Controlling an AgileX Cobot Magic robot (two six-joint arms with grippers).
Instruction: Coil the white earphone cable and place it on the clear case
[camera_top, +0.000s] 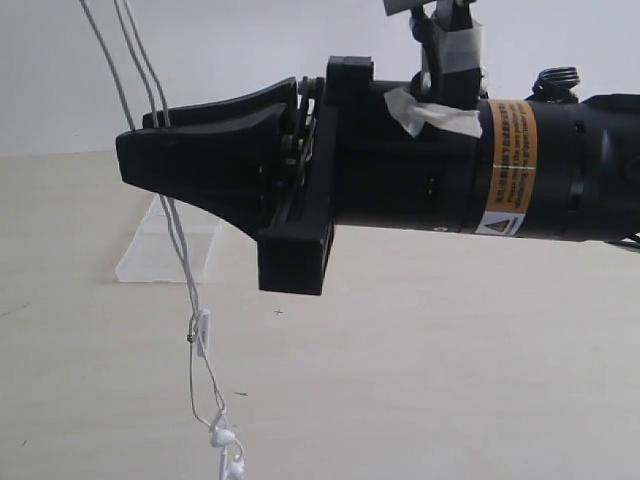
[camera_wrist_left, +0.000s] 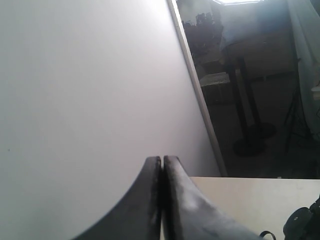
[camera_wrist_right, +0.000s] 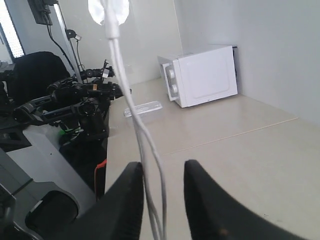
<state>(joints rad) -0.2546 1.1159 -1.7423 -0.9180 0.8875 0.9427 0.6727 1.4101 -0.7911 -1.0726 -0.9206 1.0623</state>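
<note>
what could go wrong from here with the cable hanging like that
1. The cable runs loose between the right gripper's open jaws, near one side; a swing could carry it out before they shut.
2. The earbuds dangle in mid-air; coiling may drag or snag them.
3. The case sits partly hidden behind that gripper in the exterior view, so placing could miss.

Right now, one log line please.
right pincer open, astride white earphone cable | left pincer shut | clear case on table | earbuds hanging in mid-air
</note>
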